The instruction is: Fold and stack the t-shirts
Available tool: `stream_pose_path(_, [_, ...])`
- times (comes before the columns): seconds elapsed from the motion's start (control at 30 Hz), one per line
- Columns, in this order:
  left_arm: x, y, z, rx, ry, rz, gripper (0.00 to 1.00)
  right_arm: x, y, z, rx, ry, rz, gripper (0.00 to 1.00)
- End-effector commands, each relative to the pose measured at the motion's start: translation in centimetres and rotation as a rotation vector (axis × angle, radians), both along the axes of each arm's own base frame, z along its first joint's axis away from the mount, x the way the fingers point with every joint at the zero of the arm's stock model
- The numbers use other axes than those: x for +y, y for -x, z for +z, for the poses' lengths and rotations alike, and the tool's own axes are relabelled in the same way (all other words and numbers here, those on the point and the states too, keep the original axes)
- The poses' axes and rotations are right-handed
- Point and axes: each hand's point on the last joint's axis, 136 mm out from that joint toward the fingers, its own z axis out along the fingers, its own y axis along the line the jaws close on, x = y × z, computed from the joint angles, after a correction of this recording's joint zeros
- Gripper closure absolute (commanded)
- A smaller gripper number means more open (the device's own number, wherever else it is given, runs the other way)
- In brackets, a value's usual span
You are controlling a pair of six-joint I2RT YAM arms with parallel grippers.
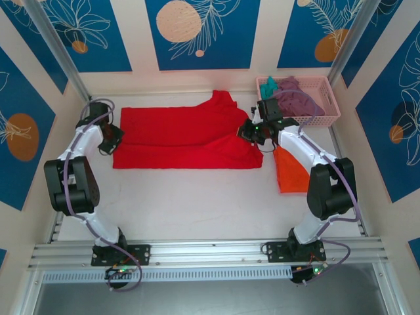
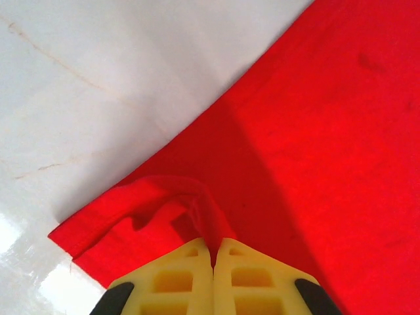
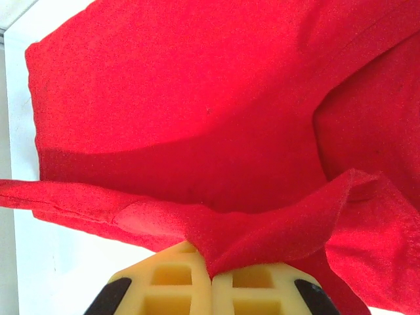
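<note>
The red tee (image 1: 184, 138) lies mid-frame on the worktop (image 1: 197, 203). The left claw (image 2: 214, 252) pinches its left edge, the right claw (image 3: 211, 266) its right.

A white desk (image 1: 197, 203), evenly and brightly lit, is seen at the centre. The cream back wall (image 1: 138, 39) at 12 o'clock is covered with blue panels (image 1: 230, 46) printed with pale leaves and orange or peach discs. Similar panels are carried by the side walls (image 1: 20, 131) at 9 and 3 o'clock. Slanted aluminium posts (image 1: 56, 46) are set at 11 and 1 o'clock, and a ribbed aluminium rail (image 1: 210, 252) is laid across 6 o'clock.
</note>
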Motion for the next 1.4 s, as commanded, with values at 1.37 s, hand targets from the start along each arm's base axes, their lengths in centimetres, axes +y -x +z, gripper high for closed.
stream_pose_path(1.37, [0.2, -3.2, -1.5, 0.045, -0.019, -0.044, 1.00, -0.7, -4.9, 1.1, -0.069, 0.026, -0.005, 1.00])
